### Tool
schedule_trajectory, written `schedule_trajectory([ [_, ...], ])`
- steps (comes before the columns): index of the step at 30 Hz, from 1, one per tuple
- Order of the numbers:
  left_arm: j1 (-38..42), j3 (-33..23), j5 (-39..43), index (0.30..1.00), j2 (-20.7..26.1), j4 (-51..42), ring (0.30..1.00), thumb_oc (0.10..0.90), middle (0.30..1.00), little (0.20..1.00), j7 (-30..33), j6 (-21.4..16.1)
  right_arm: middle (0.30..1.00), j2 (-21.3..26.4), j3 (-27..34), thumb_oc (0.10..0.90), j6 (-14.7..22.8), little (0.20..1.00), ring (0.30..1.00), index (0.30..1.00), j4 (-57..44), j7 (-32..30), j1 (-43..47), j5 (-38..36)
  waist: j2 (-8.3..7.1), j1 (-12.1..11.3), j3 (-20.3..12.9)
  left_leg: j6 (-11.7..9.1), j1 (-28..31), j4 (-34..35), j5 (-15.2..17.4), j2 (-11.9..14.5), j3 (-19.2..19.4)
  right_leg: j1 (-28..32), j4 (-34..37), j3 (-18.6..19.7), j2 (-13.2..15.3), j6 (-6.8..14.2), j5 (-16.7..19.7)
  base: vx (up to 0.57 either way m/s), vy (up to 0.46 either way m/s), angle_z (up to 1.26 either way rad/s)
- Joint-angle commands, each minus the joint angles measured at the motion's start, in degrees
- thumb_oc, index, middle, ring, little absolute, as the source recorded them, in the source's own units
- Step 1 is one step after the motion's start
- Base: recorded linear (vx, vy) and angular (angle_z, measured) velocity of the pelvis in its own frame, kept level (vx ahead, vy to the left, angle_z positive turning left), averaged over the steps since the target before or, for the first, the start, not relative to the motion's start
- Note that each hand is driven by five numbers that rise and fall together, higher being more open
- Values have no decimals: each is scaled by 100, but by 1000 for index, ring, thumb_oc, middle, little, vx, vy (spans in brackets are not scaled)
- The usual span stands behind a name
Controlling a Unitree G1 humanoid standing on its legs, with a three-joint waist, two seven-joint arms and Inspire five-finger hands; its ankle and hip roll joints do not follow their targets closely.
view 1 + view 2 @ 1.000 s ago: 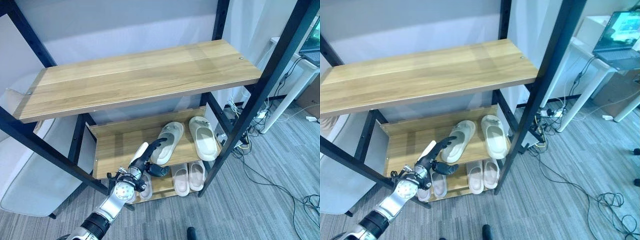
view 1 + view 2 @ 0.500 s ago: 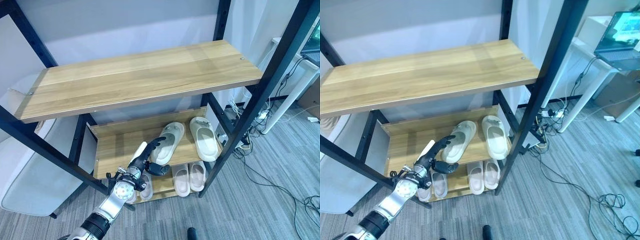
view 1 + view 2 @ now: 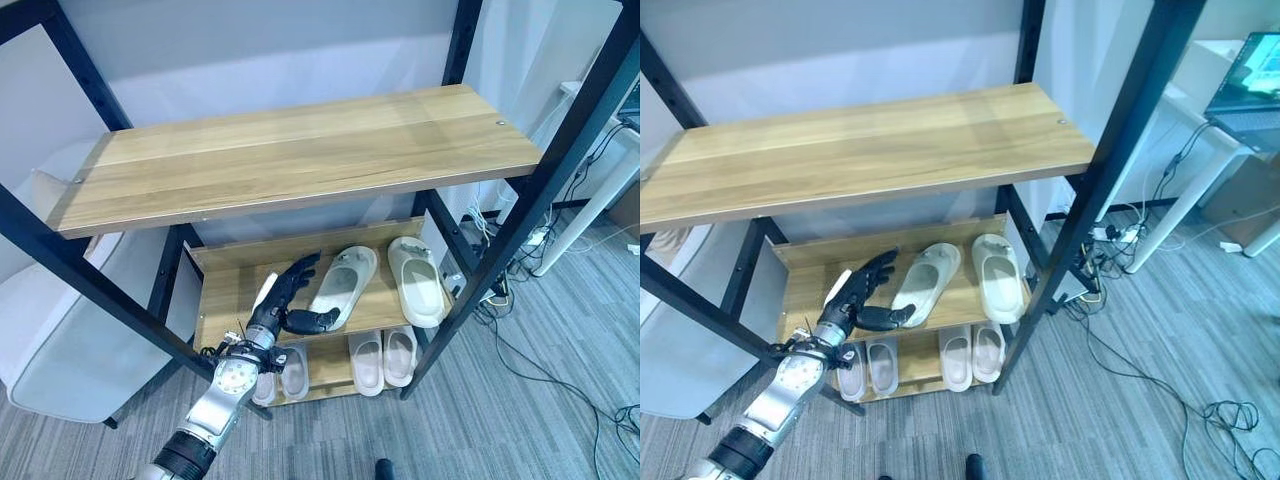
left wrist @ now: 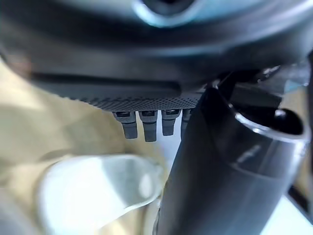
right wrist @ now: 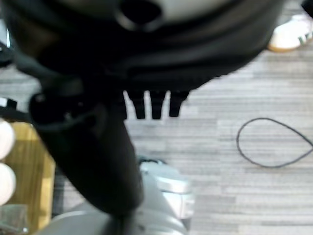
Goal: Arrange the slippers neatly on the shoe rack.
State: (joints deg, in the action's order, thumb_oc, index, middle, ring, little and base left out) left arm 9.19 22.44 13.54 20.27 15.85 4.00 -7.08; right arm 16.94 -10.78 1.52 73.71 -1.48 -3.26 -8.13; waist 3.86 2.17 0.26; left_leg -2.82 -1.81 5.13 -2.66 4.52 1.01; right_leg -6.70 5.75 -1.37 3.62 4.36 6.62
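Note:
Two cream slippers lie on the middle shelf [image 3: 235, 295] of the shoe rack. The left slipper [image 3: 345, 285] lies slanted, and the right slipper [image 3: 417, 280] points straight back. My left hand [image 3: 283, 302] is open over the shelf just left of the slanted slipper's heel. Its fingers point toward the back and its thumb reaches to the heel. The left wrist view shows its fingers [image 4: 146, 125] above a pale slipper [image 4: 98, 191]. My right hand [image 5: 88, 142] hangs open over the grey floor.
The top shelf [image 3: 300, 155] overhangs the middle one. On the bottom shelf lie two pairs of pale slippers [image 3: 383, 356] [image 3: 280, 372]. Black rack posts [image 3: 520, 215] stand at the corners. A white cushion [image 3: 60, 340] lies left of the rack, and cables [image 3: 560, 360] trail over the floor on the right.
The camera has shifted a little. My left hand's fingers have lifted from the slanted slipper's heel and swung left toward the shelf's back. The slippers lie as before.

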Motion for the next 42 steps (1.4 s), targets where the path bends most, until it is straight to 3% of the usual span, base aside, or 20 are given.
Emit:
schedule_trajectory([
  [1, 632, -372, 67, 900, 140, -152, 900, 800, 900, 900, 57, -383, 900, -248, -145, 800, 1, 900, 900, 900, 128, 106, 78, -99, -487, -64, -18, -88, -144, -13, 267, -216, -173, 322, -75, -394, 142, 382, -668, 0, 0, 0],
  [16, 531, -231, 272, 900, -158, 141, 900, 800, 900, 900, 112, -363, 900, -259, -210, 800, 19, 900, 900, 900, 98, 31, 82, -116, -589, -69, -36, -76, -121, -13, 301, -214, -149, 333, -75, -365, 128, 373, -684, 0, 0, 0],
  [28, 880, 602, 861, 900, -566, -62, 900, 800, 900, 900, -154, -178, 900, -319, -436, 800, -20, 900, 900, 900, 34, -67, 142, 18, -535, 32, 4, -50, -86, -13, 331, -230, -120, 324, -75, -326, 132, 381, -680, 0, 0, 0],
  [42, 1438, 1161, 860, 900, -891, 326, 900, 800, 900, 900, -161, -151, 900, -302, -548, 800, -18, 900, 900, 900, 4, -102, 183, -31, -499, 187, 65, -45, -82, -13, 348, -219, -18, 270, -75, -217, 118, 385, -654, -2, -7, -4],
])
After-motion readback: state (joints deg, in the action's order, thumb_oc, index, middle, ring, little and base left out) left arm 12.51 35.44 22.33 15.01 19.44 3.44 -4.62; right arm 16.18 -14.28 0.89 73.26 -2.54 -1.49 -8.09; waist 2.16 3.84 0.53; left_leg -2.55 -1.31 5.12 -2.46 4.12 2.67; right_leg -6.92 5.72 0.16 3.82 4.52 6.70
